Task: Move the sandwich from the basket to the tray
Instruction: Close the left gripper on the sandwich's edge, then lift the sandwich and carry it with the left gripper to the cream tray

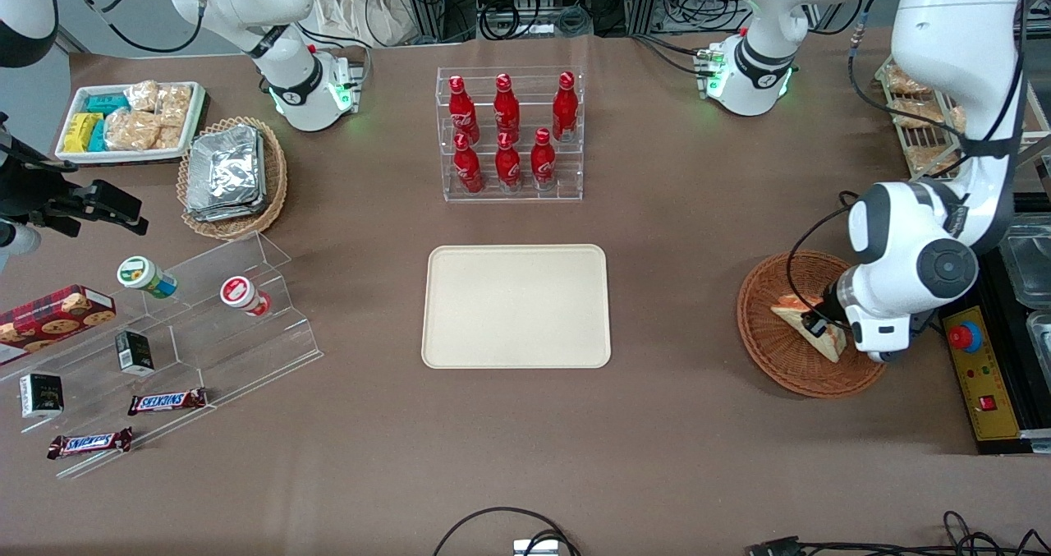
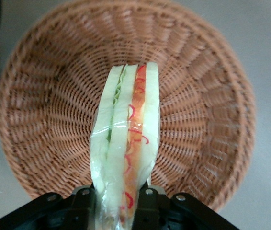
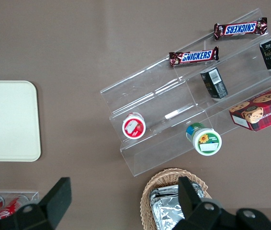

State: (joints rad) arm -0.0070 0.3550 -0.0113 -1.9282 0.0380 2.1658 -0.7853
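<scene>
Closing its fingers on the sandwich (image 2: 126,143), gripper (image 1: 821,323) sits over basket (image 1: 772,351) near bench's working-arm edge; tray (image 1: 517,351) mid-bench.

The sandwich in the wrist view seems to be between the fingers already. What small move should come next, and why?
Probably to finish closing the fingers on the sandwich. The gripper is still closing on the sandwich, a finger at each bread face, with the wedge over the basket. The tray lies bare in the middle of the bench, but closing the grip comes first.
</scene>
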